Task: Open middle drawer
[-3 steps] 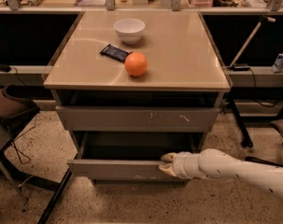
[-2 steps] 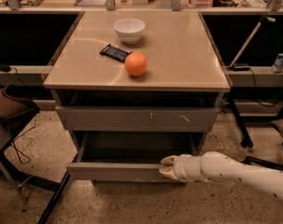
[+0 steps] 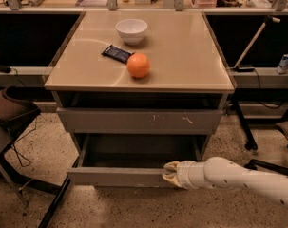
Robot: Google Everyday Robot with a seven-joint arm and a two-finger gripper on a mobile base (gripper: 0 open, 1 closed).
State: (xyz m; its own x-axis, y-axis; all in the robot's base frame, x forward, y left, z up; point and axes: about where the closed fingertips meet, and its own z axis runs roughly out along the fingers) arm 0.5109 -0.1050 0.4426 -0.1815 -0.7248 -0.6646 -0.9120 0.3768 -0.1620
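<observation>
Middle drawer [image 3: 115, 177]: lower centre of frame, its grey front drawn well forward of the cabinet, dark cavity open behind it. It sits below the scratched upper front [image 3: 134, 120].

Gripper [image 3: 171, 174]: at the right end of that front, lower centre-right. Its fingers [image 3: 171, 166] are closed to a narrow gap over the panel's top lip, and nothing else is in them. The white arm [image 3: 238, 179] runs off toward the lower right.

Risks, as judged:
- The hold is well right of the panel's centre. A further pull could skew the drawer and jam it on its runners.
- The grip is on a thin lip only. A jerk or an upward drift could slide the fingers off.
- The drawer already looks far out. More travel might hit the stops or tip the front down.
- A dark slanted leg [image 3: 53, 208] at lower left lies close to the drawer's left corner and could snag it.
- A jolt to the cabinet could roll the orange [image 3: 138, 65] on the tabletop [image 3: 191, 56] into the bowl [image 3: 131, 30] or off the edge.
</observation>
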